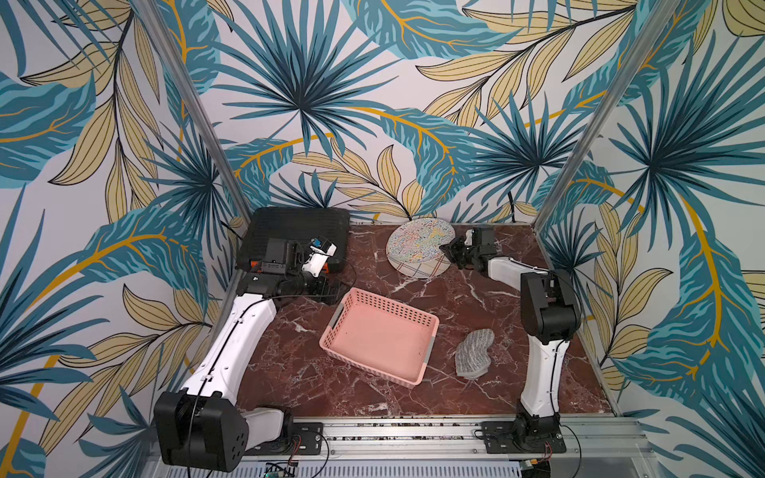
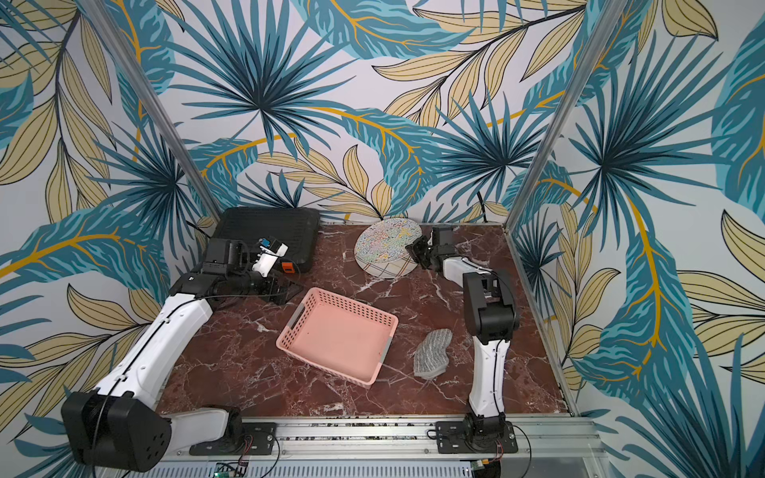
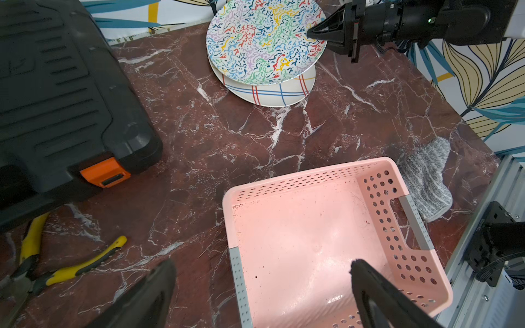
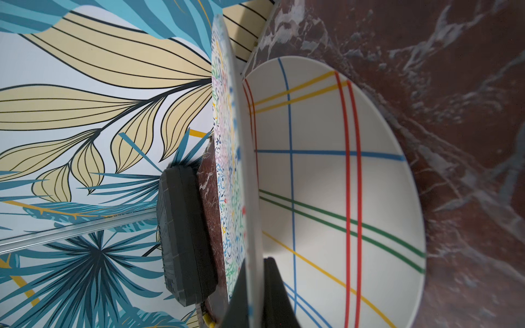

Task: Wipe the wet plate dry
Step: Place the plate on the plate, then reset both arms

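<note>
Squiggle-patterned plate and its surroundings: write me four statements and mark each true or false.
1. The right claw is shut on the rim of the multicoloured squiggle-patterned round plate. True.
2. That plate lies flat on the white round plate with coloured stripes. False: it is tilted, its gripped edge raised off the striped plate.
3. The grey fuzzy cloth lies inside the pink perforated plastic basket. False: it lies on the red-brown marble tabletop beside the basket, which is empty.
4. The left claw is open and holds nothing. True.
</note>
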You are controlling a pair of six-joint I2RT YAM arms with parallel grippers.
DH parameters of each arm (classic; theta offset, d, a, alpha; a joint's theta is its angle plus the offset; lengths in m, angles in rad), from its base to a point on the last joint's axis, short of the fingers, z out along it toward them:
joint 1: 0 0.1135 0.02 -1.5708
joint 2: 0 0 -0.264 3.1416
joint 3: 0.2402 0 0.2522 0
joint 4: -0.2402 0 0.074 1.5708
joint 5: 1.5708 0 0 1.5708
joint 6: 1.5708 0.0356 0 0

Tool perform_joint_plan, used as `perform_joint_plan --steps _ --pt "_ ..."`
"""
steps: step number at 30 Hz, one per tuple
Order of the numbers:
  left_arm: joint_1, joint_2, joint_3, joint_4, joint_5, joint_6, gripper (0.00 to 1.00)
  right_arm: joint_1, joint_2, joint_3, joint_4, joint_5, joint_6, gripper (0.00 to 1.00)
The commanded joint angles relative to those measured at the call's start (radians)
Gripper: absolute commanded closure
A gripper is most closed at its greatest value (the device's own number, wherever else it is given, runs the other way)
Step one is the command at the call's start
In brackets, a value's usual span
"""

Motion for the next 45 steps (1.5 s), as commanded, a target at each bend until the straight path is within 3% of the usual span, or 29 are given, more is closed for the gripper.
perform_joint_plan --steps 1,6,14,20,24,29,36,40,45 --pt "0.007 -0.009 -0.010 0.021 0.019 -0.006 0.00 0.001 0.002 0.004 -0.011 -0.006 -0.041 0.96" --pt "0.007 -0.012 -0.019 0.030 0.011 -0.006 0.00 0.001 -0.011 -0.034 -0.040 0.013 -0.065 0.78" --pt "0.007 -0.018 -0.016 0.026 0.009 -0.004 0.00 0.001 -0.021 -0.061 -0.107 0.047 -0.125 0.65" --pt "0.007 -0.021 -0.016 0.021 -0.003 0.001 0.00 0.000 -0.037 -0.036 -0.214 0.085 -0.176 0.41" --pt "0.007 -0.020 -0.012 0.016 -0.042 0.019 0.00 0.001 -0.058 -0.016 -0.300 0.103 -0.207 0.35" --pt "0.007 -0.018 -0.006 0.001 -0.181 0.079 0.01 0.001 -0.126 0.005 -0.472 0.170 -0.271 0.27" --pt "0.007 -0.021 -0.039 -0.003 -0.379 0.157 0.15 0.001 -0.248 0.007 -0.631 0.204 -0.366 0.23" --pt "0.007 -0.010 -0.094 0.042 -0.534 0.180 0.22 0.002 -0.373 -0.080 -0.641 0.190 -0.394 0.22" --pt "0.004 0.060 -0.130 0.060 -0.735 0.203 0.21 0.002 -0.563 -0.239 -0.648 0.215 -0.431 0.23"
